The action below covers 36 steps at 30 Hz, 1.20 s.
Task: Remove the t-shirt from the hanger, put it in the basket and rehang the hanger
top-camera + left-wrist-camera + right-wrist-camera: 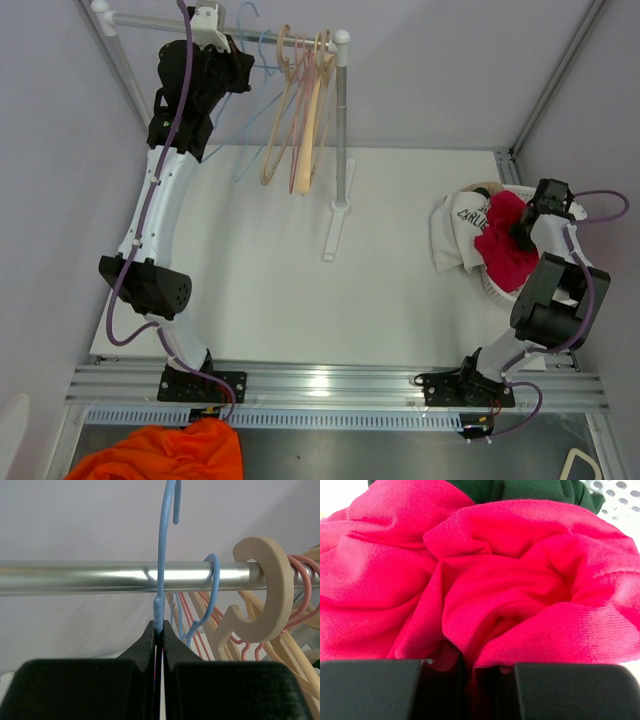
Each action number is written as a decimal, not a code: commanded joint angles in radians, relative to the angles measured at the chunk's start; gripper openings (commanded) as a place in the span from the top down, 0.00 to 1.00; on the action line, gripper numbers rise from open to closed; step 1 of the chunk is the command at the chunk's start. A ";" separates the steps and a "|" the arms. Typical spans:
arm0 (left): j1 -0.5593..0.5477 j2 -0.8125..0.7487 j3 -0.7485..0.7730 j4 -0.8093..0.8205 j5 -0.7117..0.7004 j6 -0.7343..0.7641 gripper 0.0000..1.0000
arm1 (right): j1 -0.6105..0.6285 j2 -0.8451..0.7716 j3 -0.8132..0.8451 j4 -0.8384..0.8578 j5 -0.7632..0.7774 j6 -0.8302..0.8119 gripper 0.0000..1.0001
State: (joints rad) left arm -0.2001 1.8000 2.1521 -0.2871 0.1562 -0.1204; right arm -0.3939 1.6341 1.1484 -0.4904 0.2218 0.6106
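My left gripper is shut on the neck of a bare blue hanger, up at the silver rail. The hanger's stem crosses in front of the rail and its hook rises above it. In the top view this gripper is at the rail's left part. My right gripper is shut on a fold of the red t-shirt. In the top view it holds the shirt over the white basket at the right.
A second blue hanger, a beige one and pink ones hang on the rail to the right. The rack's post stands mid-table. A white printed shirt drapes over the basket. Green cloth lies under the red. Orange cloth lies below the table's front.
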 commanded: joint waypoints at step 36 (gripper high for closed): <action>-0.024 -0.071 -0.129 0.068 -0.101 0.004 0.82 | 0.222 -0.347 0.370 -0.194 0.180 -0.121 0.08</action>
State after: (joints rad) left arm -0.2180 1.7988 2.0319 -0.2691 0.0784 -0.1146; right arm -0.1902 1.2964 1.4834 -0.6743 0.4026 0.5037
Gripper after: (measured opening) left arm 0.174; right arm 0.916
